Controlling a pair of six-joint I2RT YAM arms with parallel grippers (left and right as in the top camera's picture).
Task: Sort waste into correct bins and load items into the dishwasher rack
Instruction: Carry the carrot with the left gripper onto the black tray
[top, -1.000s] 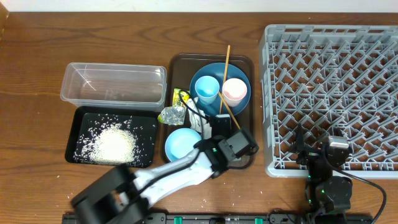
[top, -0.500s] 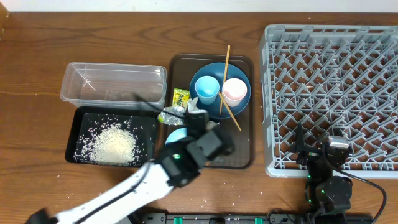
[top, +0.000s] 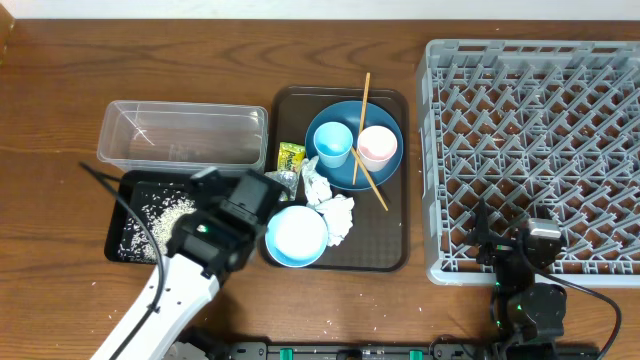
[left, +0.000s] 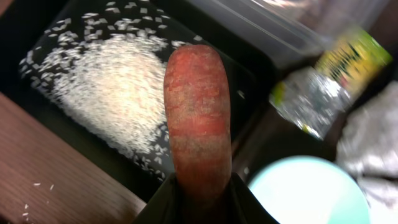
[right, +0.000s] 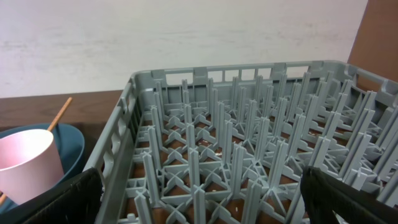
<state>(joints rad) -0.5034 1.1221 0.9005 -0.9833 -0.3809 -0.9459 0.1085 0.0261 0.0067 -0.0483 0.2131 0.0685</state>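
Two tools: your left tool pinches the carrot over the black tray rim; your right tool stands spread at the front edge of the bench.

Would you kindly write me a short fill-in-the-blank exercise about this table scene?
1. The left gripper is shut on an orange ____.
2. The white rice lies in the shallow ____ tray.
3. The pink cup and the light blue cup stand on the round blue ____.
4. The right gripper has its jaws ____.
Missing words: carrot; black; plate; open.
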